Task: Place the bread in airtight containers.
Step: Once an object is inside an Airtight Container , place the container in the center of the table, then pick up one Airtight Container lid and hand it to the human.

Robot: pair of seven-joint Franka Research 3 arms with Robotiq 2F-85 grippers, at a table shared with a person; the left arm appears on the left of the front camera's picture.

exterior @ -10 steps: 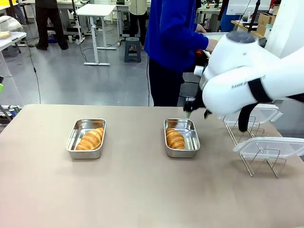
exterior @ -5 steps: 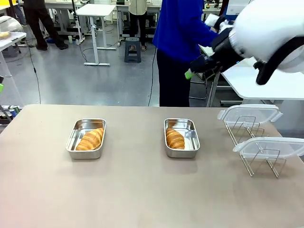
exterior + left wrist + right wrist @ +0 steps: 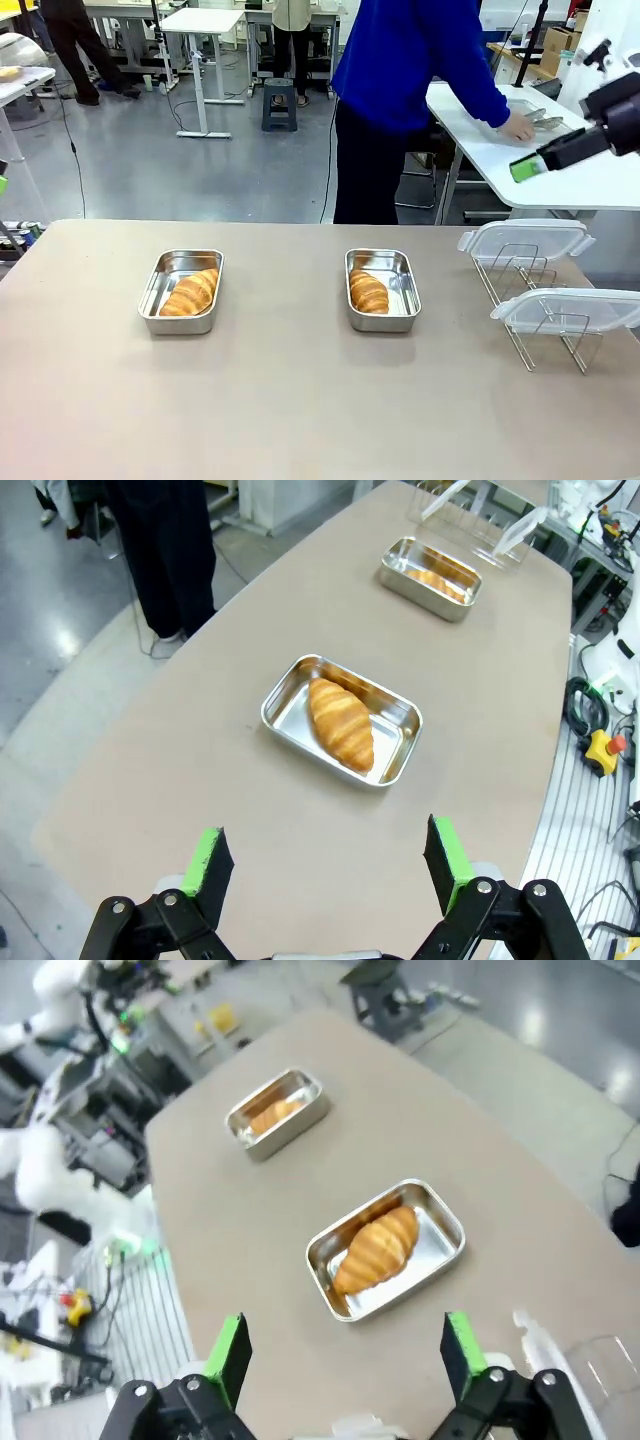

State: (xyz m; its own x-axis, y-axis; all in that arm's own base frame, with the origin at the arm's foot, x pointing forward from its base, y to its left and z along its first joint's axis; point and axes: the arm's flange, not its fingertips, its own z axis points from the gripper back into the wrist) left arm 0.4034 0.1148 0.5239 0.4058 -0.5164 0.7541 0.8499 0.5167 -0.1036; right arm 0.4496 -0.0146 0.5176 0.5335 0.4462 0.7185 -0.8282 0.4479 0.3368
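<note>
Compared with the picture a second before, the right arm had been drawn back from above the right container (image 3: 385, 322) and raised to the upper right edge of the front view, where the right tool (image 3: 527, 168) was seen well above the table (image 3: 300, 410). The person (image 3: 410, 60) had been shifted to the right, and one hand (image 3: 517, 128) was laid on a white bench behind. The bread and the tubs were found unmoved.

Two croissants were counted. The left croissant (image 3: 190, 293) was lying inside the left container (image 3: 178, 325), and the right croissant (image 3: 368, 293) was lying inside the right container. Two steel containers were counted, both uncovered and set well apart on the table. Two clear lids were counted, a far lid (image 3: 525, 238) and a near lid (image 3: 570, 308), both resting on the wire rack (image 3: 520, 350) at the table's right side.

In the right wrist view the right tool's green pads (image 3: 230, 1350) were held wide apart with nothing between them, high above the table, with the right croissant in its tub seen beyond the fingertips. In the left wrist view the left tool (image 3: 328, 858) was likewise spread open and empty, held high above the table, with the left croissant in its container seen beyond the fingertips.
</note>
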